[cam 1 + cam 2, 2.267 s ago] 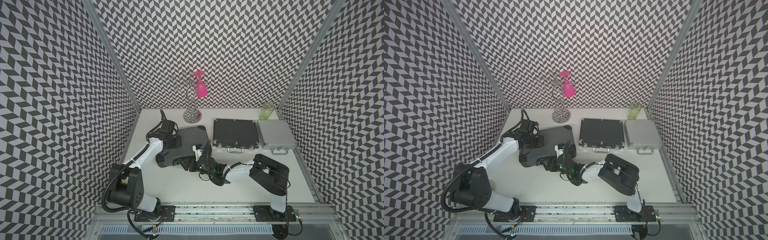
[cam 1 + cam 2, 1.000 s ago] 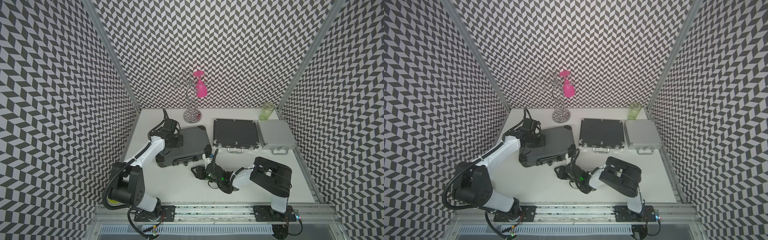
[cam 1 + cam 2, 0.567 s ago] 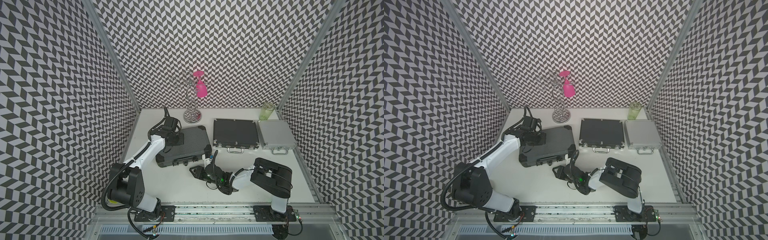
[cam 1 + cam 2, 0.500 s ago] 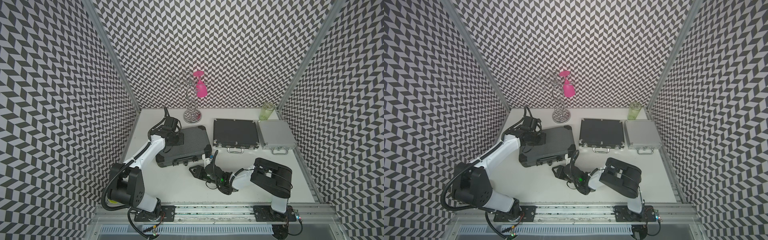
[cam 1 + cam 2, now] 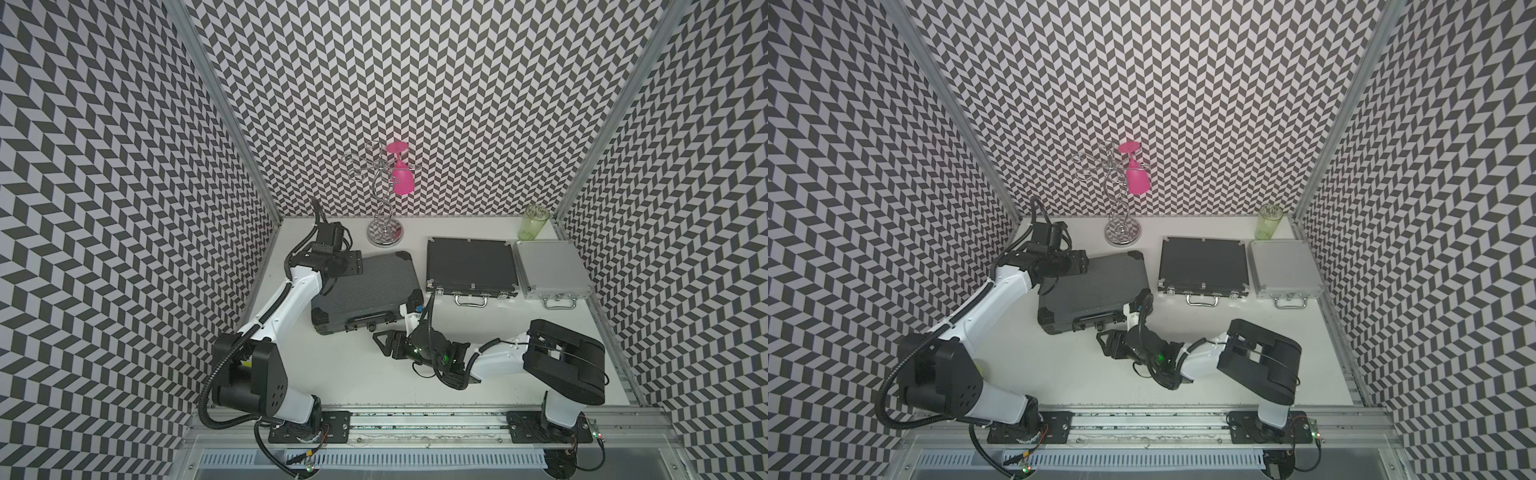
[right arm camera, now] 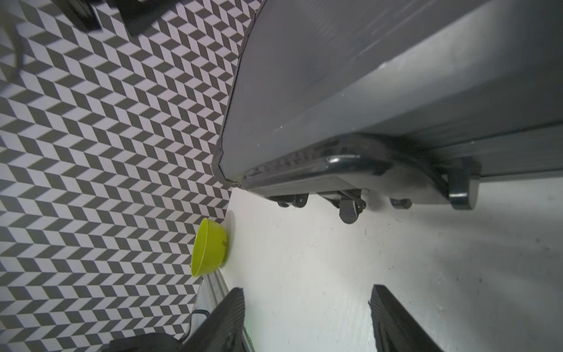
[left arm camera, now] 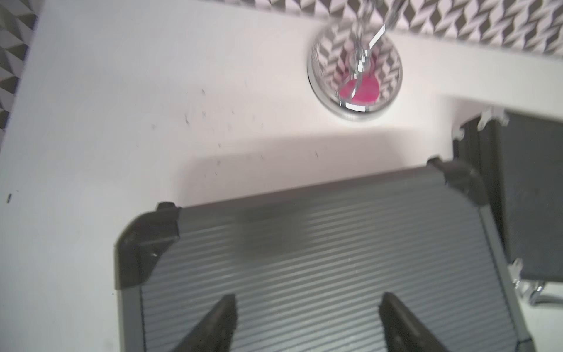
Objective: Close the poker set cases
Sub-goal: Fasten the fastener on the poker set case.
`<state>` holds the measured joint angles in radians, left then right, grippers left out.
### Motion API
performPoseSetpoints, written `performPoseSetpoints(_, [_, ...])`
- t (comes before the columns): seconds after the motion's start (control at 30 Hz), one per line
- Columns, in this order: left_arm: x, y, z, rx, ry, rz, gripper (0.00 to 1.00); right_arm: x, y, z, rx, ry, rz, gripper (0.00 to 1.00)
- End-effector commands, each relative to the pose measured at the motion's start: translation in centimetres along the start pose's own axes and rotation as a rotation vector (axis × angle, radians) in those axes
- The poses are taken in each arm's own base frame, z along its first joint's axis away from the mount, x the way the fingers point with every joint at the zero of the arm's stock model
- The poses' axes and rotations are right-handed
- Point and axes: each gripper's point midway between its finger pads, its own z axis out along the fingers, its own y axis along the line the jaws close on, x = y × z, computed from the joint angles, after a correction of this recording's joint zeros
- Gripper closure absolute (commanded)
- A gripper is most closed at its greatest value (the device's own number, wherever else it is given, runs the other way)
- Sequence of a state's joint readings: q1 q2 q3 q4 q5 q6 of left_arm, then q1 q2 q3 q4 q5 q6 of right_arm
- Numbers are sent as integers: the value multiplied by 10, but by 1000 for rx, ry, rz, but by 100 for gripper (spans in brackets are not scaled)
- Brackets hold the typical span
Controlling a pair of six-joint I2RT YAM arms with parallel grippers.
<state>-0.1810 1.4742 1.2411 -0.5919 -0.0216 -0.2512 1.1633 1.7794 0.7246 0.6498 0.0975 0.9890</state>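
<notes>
On my far left, the left gripper (image 5: 351, 266) hangs over the back left corner of the grey case (image 5: 365, 291). In the left wrist view its fingers (image 7: 219, 317) are spread wide above the ribbed lid with nothing between them, and I cannot tell whether they touch it. That case lies on the table (image 5: 353, 374) with its lid down, turned a little askew, its black handle (image 5: 368, 324) facing the front. Behind its back right corner stands a chrome stand (image 5: 384, 237) with a pink glass (image 5: 402, 180) hanging upside down from one arm. Next comes the right gripper (image 5: 380, 343), low over the table just in front of the grey case's front right corner and pointing left along its front side. In the right wrist view the right gripper (image 6: 307, 292) has its fingers (image 6: 231, 314) parted over bare table and pinches nothing, with the grey case (image 6: 335, 76) and its handle (image 6: 380, 164) a little ahead of the tips. That same view shows a yellow bowl (image 6: 210, 247) by the patterned wall. To the right of the grey case sits the black case (image 5: 469, 268), flat and shut, its silver handle toward the front. The silver case (image 5: 550, 270) is right beside it, also with its lid down and its handle to the front. A green cup (image 5: 534, 222) stands upright in the back right corner, just behind the silver case.
</notes>
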Motion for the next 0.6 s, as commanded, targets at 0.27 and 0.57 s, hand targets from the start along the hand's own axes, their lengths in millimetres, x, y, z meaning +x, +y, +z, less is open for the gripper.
performPoseSetpoints(0.27, [-69, 57, 25, -3, -115, 12, 1, 3, 28, 3, -36, 8, -152, 35])
performPoseSetpoints(0.57, [-131, 133, -24, 46, -473, -324, 1, 3, 32, 2, -16, 36, -236, 35])
